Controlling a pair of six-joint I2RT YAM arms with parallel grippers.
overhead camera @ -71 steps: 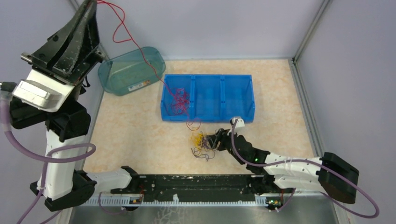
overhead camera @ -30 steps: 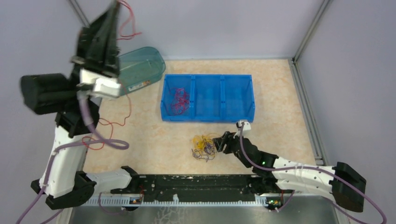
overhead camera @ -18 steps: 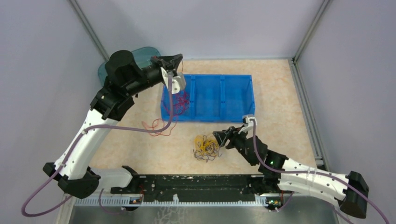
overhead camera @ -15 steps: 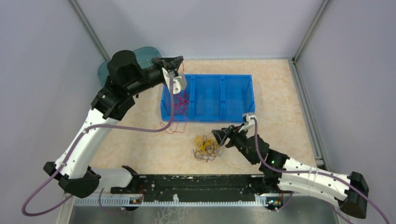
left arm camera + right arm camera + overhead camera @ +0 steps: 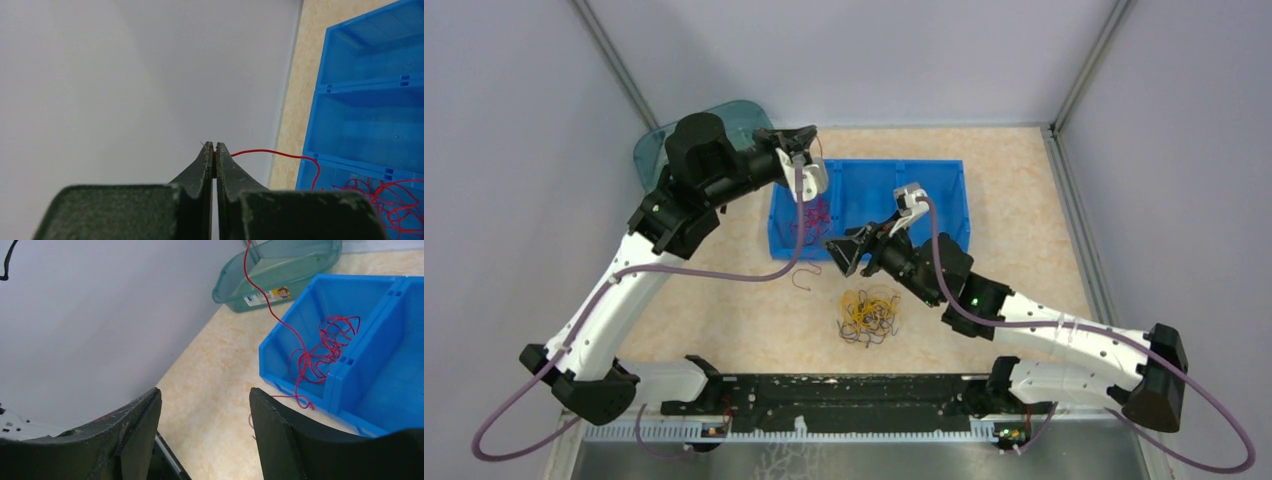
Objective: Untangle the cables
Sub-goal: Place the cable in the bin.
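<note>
The red cable [image 5: 812, 215] lies mostly coiled in the left compartment of the blue bin [image 5: 962, 205]. One strand rises from it to the left gripper [image 5: 808, 135], and a loop spills over the front wall onto the table [image 5: 724, 290]. From above that rising strand is too thin to follow. The left wrist view shows it [image 5: 270, 151] running from the bin [image 5: 360, 85] to the left gripper [image 5: 214, 147], whose fingers are pressed together on its end.

The yellow and dark cables sit in a tangle [image 5: 870, 312] on the table, near the bin's front. How they cross cannot be made out.

The right gripper [image 5: 842, 256] hangs above the bin's front edge, jaws spread wide and holding nothing. Its own view [image 5: 205, 392] looks past them to the red cable [image 5: 320, 350], the bin [image 5: 360, 276] and a teal tub [image 5: 280, 265].
</note>
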